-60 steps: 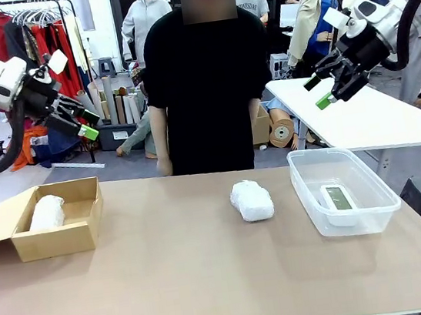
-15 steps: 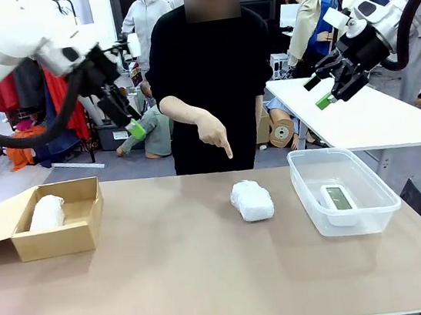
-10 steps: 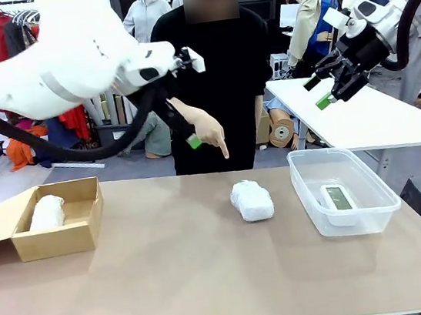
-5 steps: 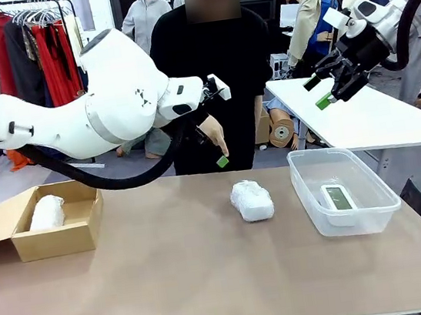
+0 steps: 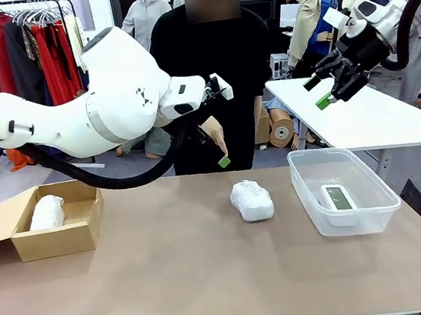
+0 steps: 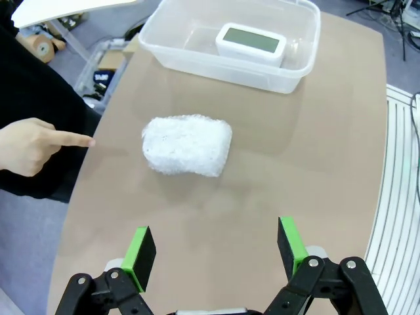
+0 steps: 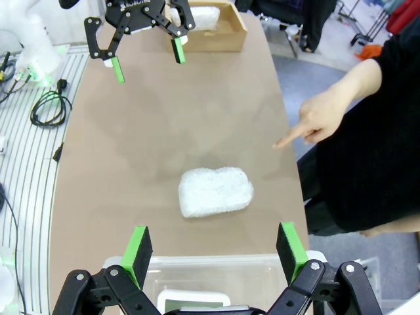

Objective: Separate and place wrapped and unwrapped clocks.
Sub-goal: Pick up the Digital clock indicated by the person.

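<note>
Left jaws spread wide, empty, held over tabletop [image 5: 171, 271], lined up on loose bundle [image 6: 187, 146]. Right jaws spread, empty, parked high at right, out of way. Loose bundle laid mid-tabletop between box [image 5: 58, 241] and tub [image 5: 363, 223], pointed at by hand [image 6: 33, 146]. Sorting judged: wrapped to box, bare to tub. Counted: two bundles, second bundle [image 5: 46, 212] in box; one clock [image 5: 338, 198] in tub.

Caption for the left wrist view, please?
Open left gripper faces the wrapped clock a person's hand points at, bare clock in the tub beyond.
</note>
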### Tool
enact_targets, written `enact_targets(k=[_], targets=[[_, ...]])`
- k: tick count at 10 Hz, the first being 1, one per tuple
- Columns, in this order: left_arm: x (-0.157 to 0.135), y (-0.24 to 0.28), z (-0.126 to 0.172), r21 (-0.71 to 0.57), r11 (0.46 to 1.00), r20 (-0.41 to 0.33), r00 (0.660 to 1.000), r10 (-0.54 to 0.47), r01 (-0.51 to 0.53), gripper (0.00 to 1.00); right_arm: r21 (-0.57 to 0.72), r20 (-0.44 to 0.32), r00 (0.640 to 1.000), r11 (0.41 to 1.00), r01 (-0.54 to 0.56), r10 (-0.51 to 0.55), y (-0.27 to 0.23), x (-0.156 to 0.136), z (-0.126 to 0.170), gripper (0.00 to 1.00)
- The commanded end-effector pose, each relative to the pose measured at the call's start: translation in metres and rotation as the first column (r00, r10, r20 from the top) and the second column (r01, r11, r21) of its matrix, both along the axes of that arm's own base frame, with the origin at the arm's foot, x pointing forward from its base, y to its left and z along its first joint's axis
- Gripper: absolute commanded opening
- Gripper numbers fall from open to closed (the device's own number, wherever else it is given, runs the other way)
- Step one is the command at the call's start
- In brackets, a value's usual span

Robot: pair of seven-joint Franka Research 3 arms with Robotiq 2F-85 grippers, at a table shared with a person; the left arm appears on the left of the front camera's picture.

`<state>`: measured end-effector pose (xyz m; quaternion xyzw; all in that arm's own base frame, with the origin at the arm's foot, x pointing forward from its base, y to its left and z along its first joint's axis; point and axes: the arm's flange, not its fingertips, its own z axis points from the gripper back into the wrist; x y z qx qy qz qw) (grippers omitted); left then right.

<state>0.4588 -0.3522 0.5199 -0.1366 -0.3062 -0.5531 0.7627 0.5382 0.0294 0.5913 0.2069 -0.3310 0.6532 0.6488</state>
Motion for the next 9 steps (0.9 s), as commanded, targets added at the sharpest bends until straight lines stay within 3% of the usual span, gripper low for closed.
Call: enact_targets(k=[1, 3, 5, 8, 9], targets=[[0.000, 0.000, 0.000, 0.000, 1.000, 0.000, 1.000, 0.000, 0.000, 0.96, 0.000, 0.002, 1.000, 1.000, -0.001, 0.001, 0.000, 0.000, 0.001, 1.00], [0.014, -0.026, -0.001, 0.048, 0.985, -0.041, 0.985, 0.167, -0.165, 0.96, 0.000, 0.002, 1.000, 1.000, -0.001, 0.001, 0.000, 0.000, 0.001, 1.00], [0.024, -0.058, -0.011, 0.111, 0.887, -0.041, 0.890, 0.454, -0.447, 0.96, 0.000, 0.002, 1.000, 1.000, -0.001, 0.001, 0.000, 0.000, 0.001, 1.00], [0.047, -0.111, -0.030, 0.190, 0.781, -0.149, 0.769, 0.622, -0.595, 0.96, 0.000, 0.002, 1.000, 1.000, -0.001, 0.001, 0.000, 0.000, 0.001, 1.00], [0.050, -0.124, -0.030, 0.193, 0.771, -0.161, 0.756, 0.635, -0.606, 0.96, 0.000, 0.002, 1.000, 1.000, -0.001, 0.001, 0.000, 0.000, 0.001, 1.00]])
